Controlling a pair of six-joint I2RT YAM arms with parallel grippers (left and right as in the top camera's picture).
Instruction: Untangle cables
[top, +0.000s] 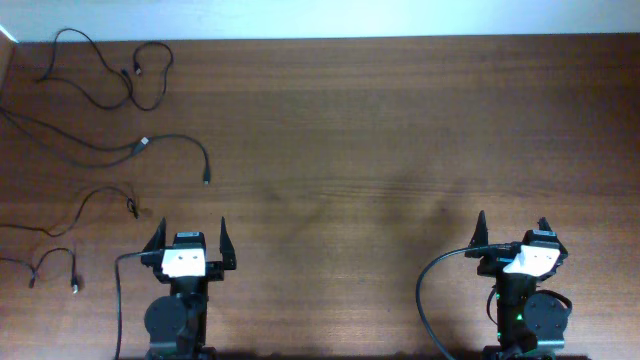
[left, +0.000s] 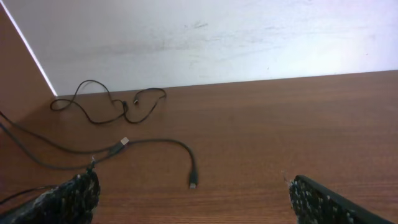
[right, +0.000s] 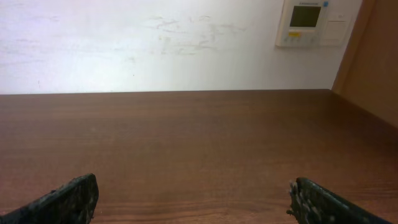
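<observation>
Cables (top: 146, 146) lie spread out along the left edge of the counter (top: 380, 120); no ball or knot is visible.
Overhead view shows about four thin cords in a row from the far-left corner towards the near-left edge, mostly apart. Two of the far strands run close or cross near a plug (left: 123, 142), and I cannot tell which. Left pincer (top: 191, 225) and right pincer (top: 513, 225) sit at the near edge, both released, jaws wide, grasping nothing. The right half of the counter carries no cord. Judgement: untangling looks essentially done, with at most that one close pair left to separate.
</observation>
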